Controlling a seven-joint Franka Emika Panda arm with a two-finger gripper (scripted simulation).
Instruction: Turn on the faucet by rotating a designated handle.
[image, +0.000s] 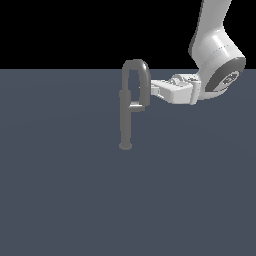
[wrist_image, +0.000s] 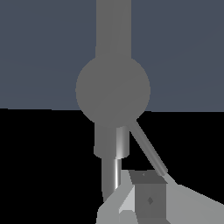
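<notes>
Writing: we read none.
Arm: we see it reach level from the exterior view's right, gripper (image: 151, 90) at the gooseneck.
Jaws: we cannot tell.
Faucet (image: 125, 117): upright on the grey floor (image: 60, 200).
Handle (image: 136, 106): just below the gripper.

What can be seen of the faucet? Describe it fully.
The faucet is slim, matte grey and looks like metal. A tall straight post rises upright from a small round foot on the dark floor, and a narrow arched gooseneck loops over its top. The handle, a short crosswise bar with a pale highlight, juts toward the exterior view's right. The gripper sits beside the gooseneck there; whether it touches cannot be told. No water shows.
</notes>
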